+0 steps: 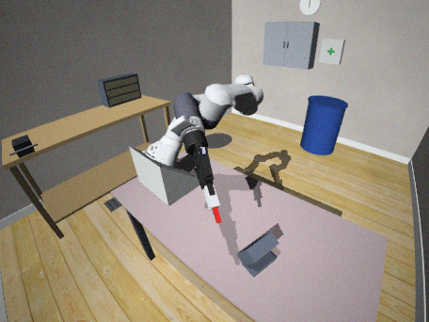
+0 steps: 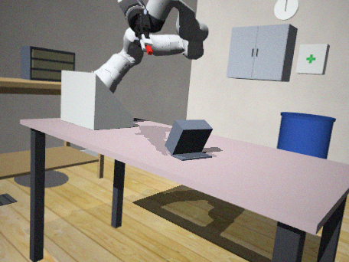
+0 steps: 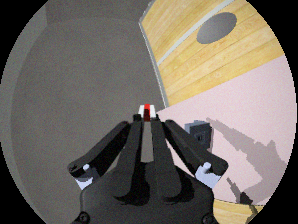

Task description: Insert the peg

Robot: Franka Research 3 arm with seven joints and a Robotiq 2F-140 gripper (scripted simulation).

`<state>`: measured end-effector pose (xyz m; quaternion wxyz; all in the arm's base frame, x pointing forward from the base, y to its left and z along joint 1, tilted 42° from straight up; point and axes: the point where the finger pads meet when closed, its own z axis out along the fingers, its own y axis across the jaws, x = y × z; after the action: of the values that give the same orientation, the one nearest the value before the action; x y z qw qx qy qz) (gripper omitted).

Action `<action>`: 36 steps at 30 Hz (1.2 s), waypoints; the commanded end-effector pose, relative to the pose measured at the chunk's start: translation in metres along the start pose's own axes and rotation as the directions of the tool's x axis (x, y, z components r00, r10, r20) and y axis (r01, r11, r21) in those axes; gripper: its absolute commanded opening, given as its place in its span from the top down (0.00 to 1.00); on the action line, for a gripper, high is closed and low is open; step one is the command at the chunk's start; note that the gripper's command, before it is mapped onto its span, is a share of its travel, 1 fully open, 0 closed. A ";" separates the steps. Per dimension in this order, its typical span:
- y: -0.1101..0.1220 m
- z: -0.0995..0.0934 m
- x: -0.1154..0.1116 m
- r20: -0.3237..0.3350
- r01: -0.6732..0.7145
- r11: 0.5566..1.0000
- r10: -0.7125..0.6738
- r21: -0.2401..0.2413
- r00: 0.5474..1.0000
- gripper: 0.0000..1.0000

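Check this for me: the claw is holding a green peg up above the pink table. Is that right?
Not quite: the peg is red, as the exterior view shows. The claw is holding it above the pink table.

The sloped panel stands on the table. The arm's pedestal is mounted on the same table, apart from the panel.
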<state>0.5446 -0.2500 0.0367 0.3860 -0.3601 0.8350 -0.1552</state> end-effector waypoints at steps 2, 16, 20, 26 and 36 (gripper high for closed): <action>0.013 0.007 -0.010 0.030 0.046 0.999 -0.046 0.008 0.998 1.00; 0.049 0.017 -0.028 0.078 0.065 0.998 -0.066 0.015 0.995 1.00; 0.062 0.020 -0.035 0.095 0.070 0.997 -0.071 0.017 0.993 1.00; 0.081 0.023 -0.045 0.119 0.076 0.997 -0.078 0.021 0.990 1.00; 0.107 0.025 -0.060 0.152 0.081 0.996 -0.084 0.025 0.985 1.00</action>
<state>0.5366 -0.1433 -0.0060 0.4366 -0.3906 0.7974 -0.1451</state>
